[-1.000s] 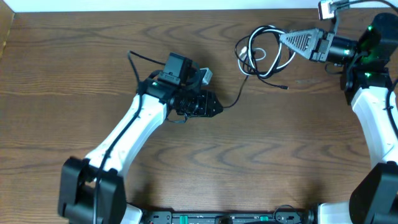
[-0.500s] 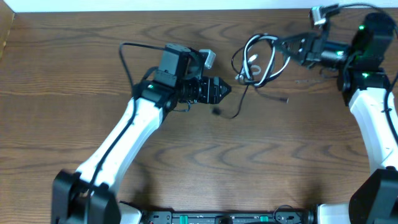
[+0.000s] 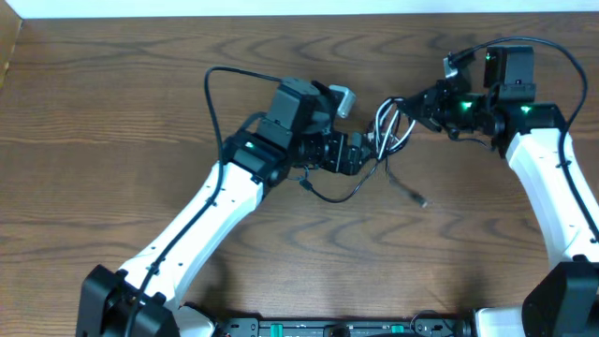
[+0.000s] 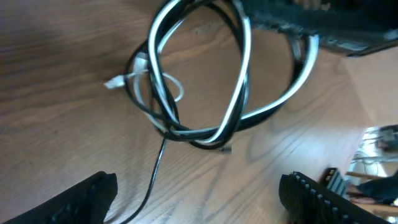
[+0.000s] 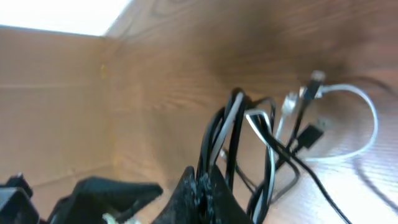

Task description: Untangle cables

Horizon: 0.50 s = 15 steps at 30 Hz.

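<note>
Above the wood table point(image 3: 112, 112), right claw point(image 5: 200, 183) pinches the tangled cables point(image 4: 205, 138), left claw point(image 4: 199, 199) wide beside them.

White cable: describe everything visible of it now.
The white cable is thin and flexible, coiled in loops that run beside and cross the black cable in one tangle. Its white plug sticks out at the coil's side. The right gripper is shut on both cables over the wooden table; the open left gripper is apart from it.
</note>
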Motion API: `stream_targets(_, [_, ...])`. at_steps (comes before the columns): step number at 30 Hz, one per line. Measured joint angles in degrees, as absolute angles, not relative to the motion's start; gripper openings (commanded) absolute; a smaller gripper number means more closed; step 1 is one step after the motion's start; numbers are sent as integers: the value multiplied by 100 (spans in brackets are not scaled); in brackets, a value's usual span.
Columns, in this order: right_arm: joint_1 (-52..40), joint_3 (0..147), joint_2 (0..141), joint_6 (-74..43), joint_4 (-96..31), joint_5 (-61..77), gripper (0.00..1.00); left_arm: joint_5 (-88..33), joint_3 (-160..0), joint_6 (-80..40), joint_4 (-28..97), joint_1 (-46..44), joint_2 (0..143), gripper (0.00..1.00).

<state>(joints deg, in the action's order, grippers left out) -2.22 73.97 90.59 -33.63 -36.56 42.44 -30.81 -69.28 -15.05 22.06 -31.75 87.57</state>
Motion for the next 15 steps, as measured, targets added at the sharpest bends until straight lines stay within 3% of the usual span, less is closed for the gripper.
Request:
stream_targets(8, [-222, 8204, 9059, -2766, -4823, 3979, 1, -2447, -6928, -1455, 1752, -3594, 9050, 92])
stream_targets(15, [-222, 8423, 9056, -2536, -4969, 4211, 1, -2206, -6928, -1153, 1092, -4040, 9253, 92])
